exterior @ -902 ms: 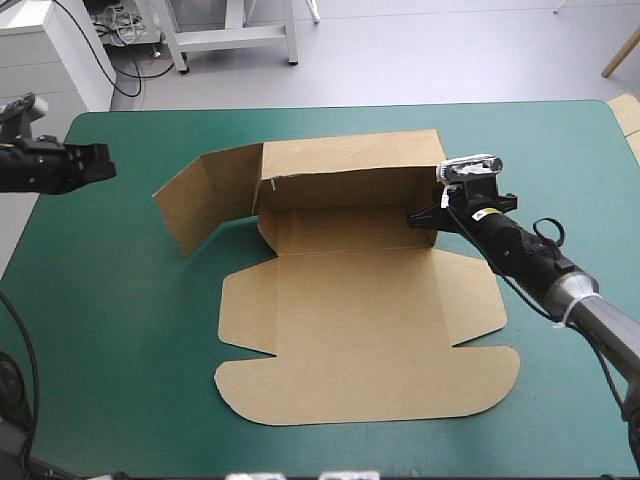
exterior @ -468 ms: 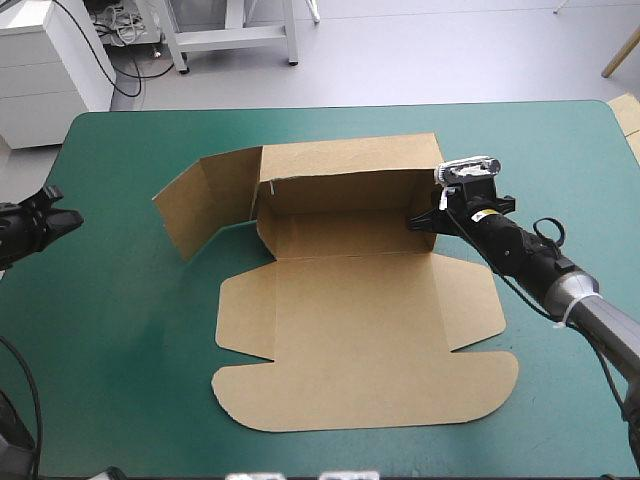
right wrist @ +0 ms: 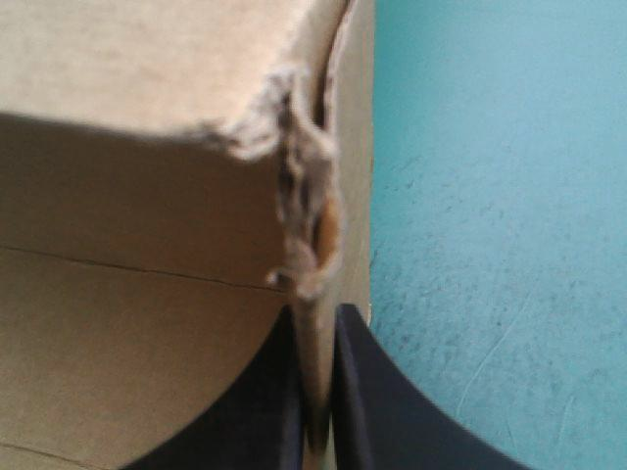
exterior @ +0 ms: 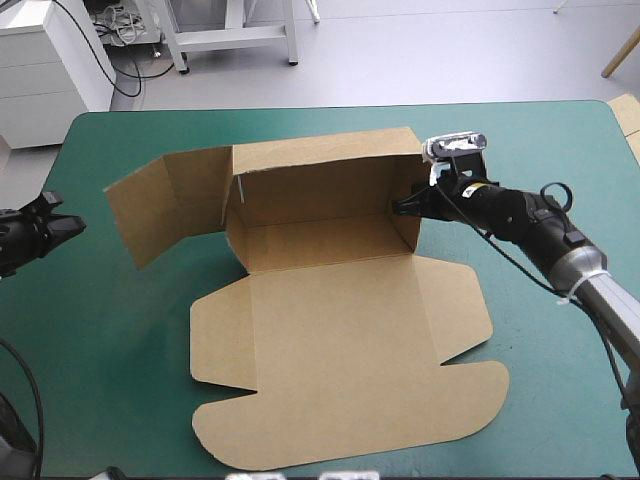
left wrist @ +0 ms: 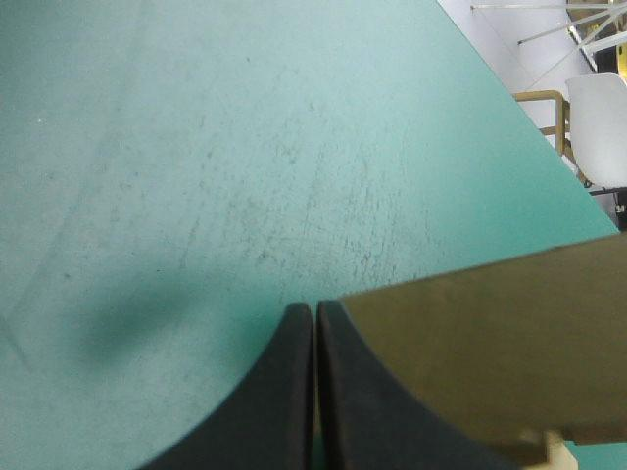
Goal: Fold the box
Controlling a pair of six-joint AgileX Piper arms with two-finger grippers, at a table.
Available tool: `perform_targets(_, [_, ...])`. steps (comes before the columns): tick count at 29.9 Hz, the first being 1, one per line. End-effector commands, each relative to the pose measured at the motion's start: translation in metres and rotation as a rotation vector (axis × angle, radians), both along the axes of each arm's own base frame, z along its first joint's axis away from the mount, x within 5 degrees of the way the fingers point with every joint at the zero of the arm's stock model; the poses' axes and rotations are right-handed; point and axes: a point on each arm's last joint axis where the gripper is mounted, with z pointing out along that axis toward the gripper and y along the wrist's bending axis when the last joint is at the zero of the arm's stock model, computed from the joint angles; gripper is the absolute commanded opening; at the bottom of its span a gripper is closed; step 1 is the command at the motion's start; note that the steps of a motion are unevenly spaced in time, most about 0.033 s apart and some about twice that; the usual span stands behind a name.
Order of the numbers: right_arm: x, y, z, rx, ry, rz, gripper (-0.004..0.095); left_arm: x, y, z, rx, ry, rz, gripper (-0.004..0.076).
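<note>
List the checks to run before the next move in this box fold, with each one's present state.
1. Right tool gripping the box: ok, shut on its right wall.
2. Right wall raised: ok, upright, meeting the back wall.
3. Left panel folded in: not ok, splayed outward.
4. Left tool free: ok, shut, nothing between its fingers, near the table's left edge.
5. Lid flat on the teal-green cover: ok.

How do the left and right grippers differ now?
The right gripper is shut on the box, at its right wall; the left gripper is shut on nothing. The right gripper is over the table's far half; the left gripper sits at its left edge. Both are shut.
</note>
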Motion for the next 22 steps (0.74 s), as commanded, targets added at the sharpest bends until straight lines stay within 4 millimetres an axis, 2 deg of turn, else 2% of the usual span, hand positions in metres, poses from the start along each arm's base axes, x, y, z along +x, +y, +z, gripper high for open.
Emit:
perform_targets(1, [-0.008, -0.006, 0.055, 0.068, 0.014, -0.078, -0.0014, -0.003, -0.006, 0.021, -0.007, -0.081, 0.003, -0.0008])
perform_targets(6, [-0.016, -0.013, 0.080, 0.016, 0.098, -0.130, -0.0014, -0.003, -0.006, 0.021, -0.006, -0.080, 0.003, -0.0008])
perform_targets(9, [-0.021, -0.016, 0.080, -0.019, 0.165, -0.135, -0.0014, -0.003, -0.006, 0.021, -0.015, -0.076, 0.010, -0.0008])
perform_targets(18, [-0.041, -0.020, 0.038, -0.137, 0.505, -0.143, -0.0014, -0.003, -0.006, 0.021, -0.055, -0.055, 0.038, -0.0008])
perform_targets(22, [-0.044, -0.022, 0.019, -0.173, 0.549, -0.132, -0.0014, -0.002, -0.007, 0.023, -0.072, -0.070, 0.042, -0.0008])
